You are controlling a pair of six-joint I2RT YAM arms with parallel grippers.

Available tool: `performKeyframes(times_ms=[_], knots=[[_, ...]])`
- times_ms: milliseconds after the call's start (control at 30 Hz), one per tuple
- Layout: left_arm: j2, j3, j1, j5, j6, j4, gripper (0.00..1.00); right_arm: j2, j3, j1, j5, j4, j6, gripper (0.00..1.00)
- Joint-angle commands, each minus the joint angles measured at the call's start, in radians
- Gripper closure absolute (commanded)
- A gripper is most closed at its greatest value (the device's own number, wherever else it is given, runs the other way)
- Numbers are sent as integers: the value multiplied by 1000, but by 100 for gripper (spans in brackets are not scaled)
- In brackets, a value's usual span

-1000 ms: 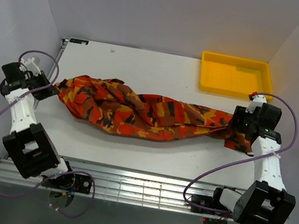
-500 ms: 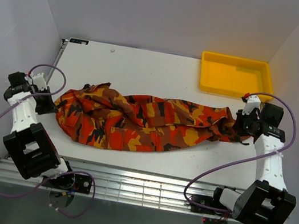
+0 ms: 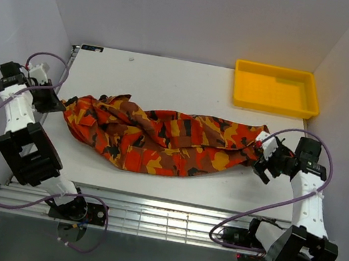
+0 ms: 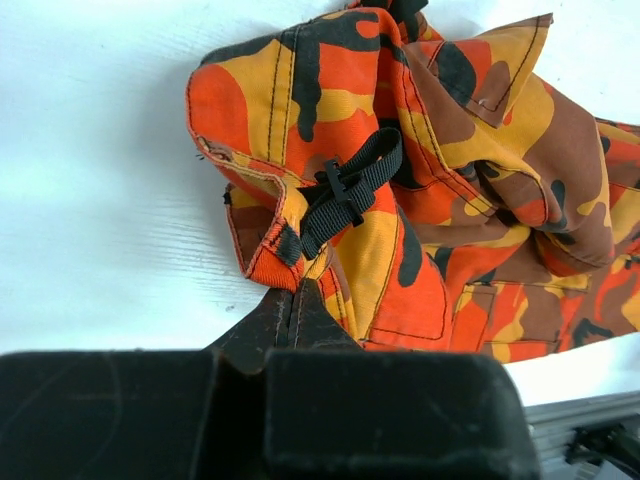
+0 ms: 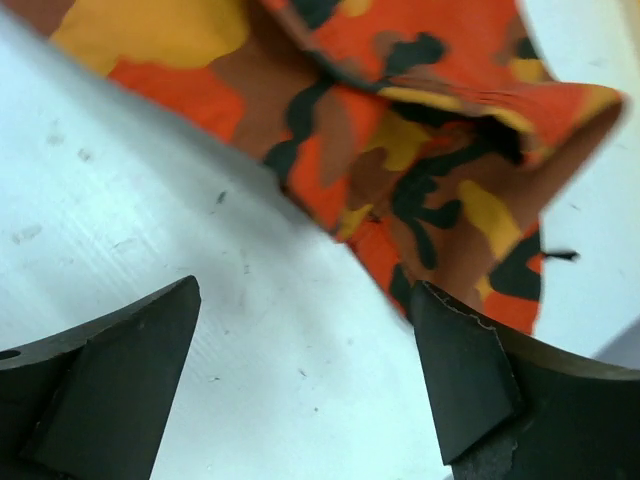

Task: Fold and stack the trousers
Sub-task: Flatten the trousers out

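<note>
The camouflage trousers (image 3: 166, 141) lie stretched in a rumpled band across the white table (image 3: 170, 79), waist at the left and leg ends at the right. My left gripper (image 3: 59, 105) is shut on the waistband's orange hem; in the left wrist view the closed tips (image 4: 290, 292) pinch that edge of the trousers (image 4: 450, 170) just below a black strap. My right gripper (image 3: 263, 162) stands open over bare table beside the leg end. In the right wrist view nothing lies inside the right gripper (image 5: 300, 345), and the trousers (image 5: 400, 150) reach only to the right fingertip (image 5: 455, 350).
A yellow plastic tray (image 3: 275, 87) stands at the table's back right corner. A metal rail (image 3: 159, 216) runs along the near edge between the arm bases. Grey walls close in left and right.
The right gripper has let go of the leg end, opened and drawn back toward the near side. The left arm kept the waist nearly in place, and the trousers still lie rumpled.
</note>
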Motion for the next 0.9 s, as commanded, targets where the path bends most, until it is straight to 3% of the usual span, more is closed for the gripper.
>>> performKeyframes(times_ms=[0,67,333,533,733,867], knots=[[14,64,6,65,-4,-51,100,-24,-94,-3,-57,-49,-458,7],[24,85,6,60,-7,-52,100,1,-101,-1,-74,-32,-525,7],[68,167,7,97,-50,-92,100,137,-108,51,-114,123,-526,12],[88,182,6,123,-71,-106,100,171,-135,106,-66,338,-400,15],[97,179,6,131,-74,-101,100,222,-73,107,-121,358,-285,16],[119,194,6,130,-85,-94,100,321,-13,153,-91,321,-260,37]])
